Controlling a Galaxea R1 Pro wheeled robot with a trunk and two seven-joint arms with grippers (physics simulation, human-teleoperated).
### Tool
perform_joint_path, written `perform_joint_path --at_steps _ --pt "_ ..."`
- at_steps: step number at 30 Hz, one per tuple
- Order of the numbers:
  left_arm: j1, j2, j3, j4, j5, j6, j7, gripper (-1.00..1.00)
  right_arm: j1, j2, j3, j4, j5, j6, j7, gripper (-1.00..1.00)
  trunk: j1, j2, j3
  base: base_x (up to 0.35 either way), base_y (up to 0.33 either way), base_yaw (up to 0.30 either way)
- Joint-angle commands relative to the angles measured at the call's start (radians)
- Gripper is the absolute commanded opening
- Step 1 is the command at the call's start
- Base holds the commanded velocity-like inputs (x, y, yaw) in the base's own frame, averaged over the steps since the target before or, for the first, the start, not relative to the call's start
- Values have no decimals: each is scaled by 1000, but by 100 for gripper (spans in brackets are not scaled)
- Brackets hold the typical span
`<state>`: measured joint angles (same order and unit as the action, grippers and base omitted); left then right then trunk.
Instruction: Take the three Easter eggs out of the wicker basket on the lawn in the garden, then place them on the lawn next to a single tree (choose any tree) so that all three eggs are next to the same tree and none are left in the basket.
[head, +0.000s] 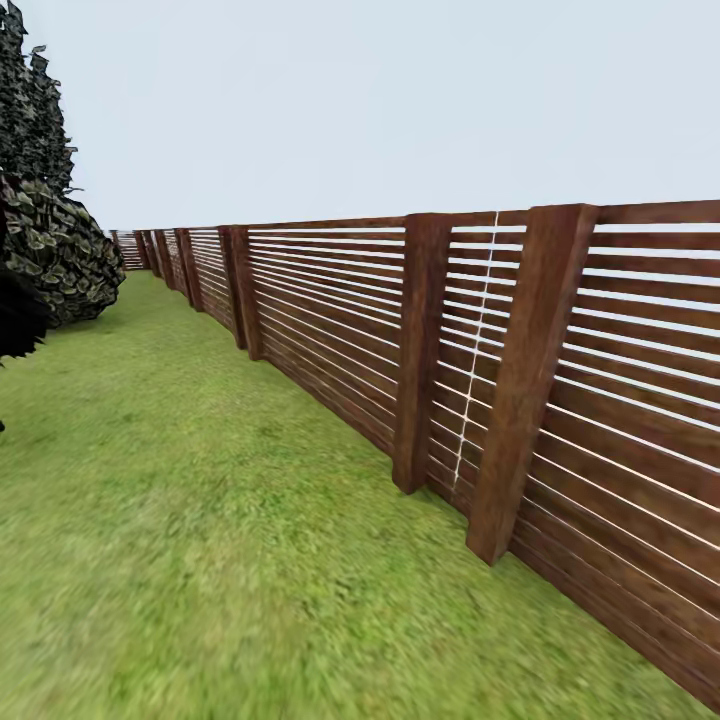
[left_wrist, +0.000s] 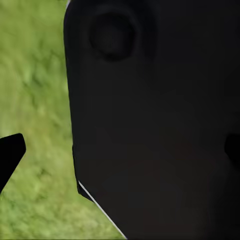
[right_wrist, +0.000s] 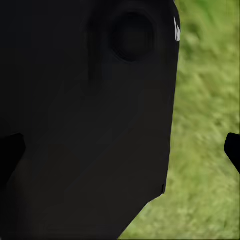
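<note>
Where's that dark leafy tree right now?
In the head view, the dark leafy tree stands at the far left on the lawn, across from the wooden fence.

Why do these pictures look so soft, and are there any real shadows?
Head view: the lawn smears into blur up close, the wooden fence stays crisper, and light is flat without cast shadows. Both wrist views: a dark unlit robot part looms close, grass behind it mushy.

Light: bright, even daylight under a pale flat sky | Shadows: none cast on the lawn (head: 200, 520) | Blur: grass smeared soft in both wrist views | Distortion: fence (head: 520, 360) lines stretched toward the head view's right edge
</note>
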<state>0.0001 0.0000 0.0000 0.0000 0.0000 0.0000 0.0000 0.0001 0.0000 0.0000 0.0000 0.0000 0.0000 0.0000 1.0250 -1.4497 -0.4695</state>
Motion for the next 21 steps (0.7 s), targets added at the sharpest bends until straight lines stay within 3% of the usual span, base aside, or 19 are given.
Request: perform_joint_path --at_steps 1,6,9,21 --pt "6 -6 -6 -6 6 -6 -6 100 -6 -6 -2 6 -3 -6 6 100 0 0 0 0 0 0" --pt "34 -12 -9 -13 15 -24 -9 100 1 -34 0 34 -3 -30 12 100 0 0 0 0 0 0" --pt "51 -28 -4 -30 22 -41 -9 100 -17 -31 -1 17 -8 -47 9 100 0 0 0 0 0 0" --pt "49 -31 1 -97 24 -53 -9 100 -86 -26 2 -52 5 -114 5 100 0 0 0 0 0 2"
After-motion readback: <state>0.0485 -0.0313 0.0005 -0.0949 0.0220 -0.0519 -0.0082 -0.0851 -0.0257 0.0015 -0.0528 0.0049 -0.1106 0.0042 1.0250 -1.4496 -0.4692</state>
